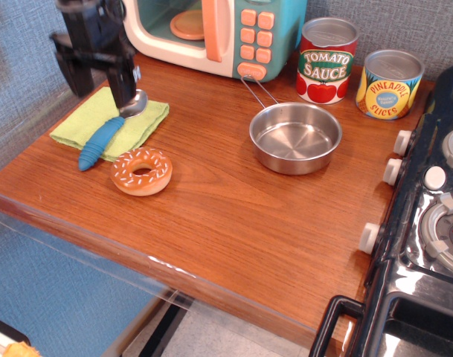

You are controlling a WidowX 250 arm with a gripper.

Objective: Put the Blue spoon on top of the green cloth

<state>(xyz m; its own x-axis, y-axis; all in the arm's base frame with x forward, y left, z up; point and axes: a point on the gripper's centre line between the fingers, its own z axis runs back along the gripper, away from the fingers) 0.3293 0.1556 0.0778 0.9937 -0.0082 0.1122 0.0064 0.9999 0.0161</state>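
A blue-handled spoon with a silver metal bowl (107, 135) lies on the square yellow-green cloth (92, 123), handle overhanging. The black end effector (101, 74) hovers above, open and empty. Placement looks done; retreating remains.

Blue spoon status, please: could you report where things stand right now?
Gripper open, above cloth. Blue spoon lying on green cloth, handle tip overhanging front edge. Donut beside, not obstructing.

Light was bright and even, shadows soft. Glare showed on the pan (295, 137) and the stove (434, 223) at right. The picture was sharp, only the gripper at the upper left looked blurry.
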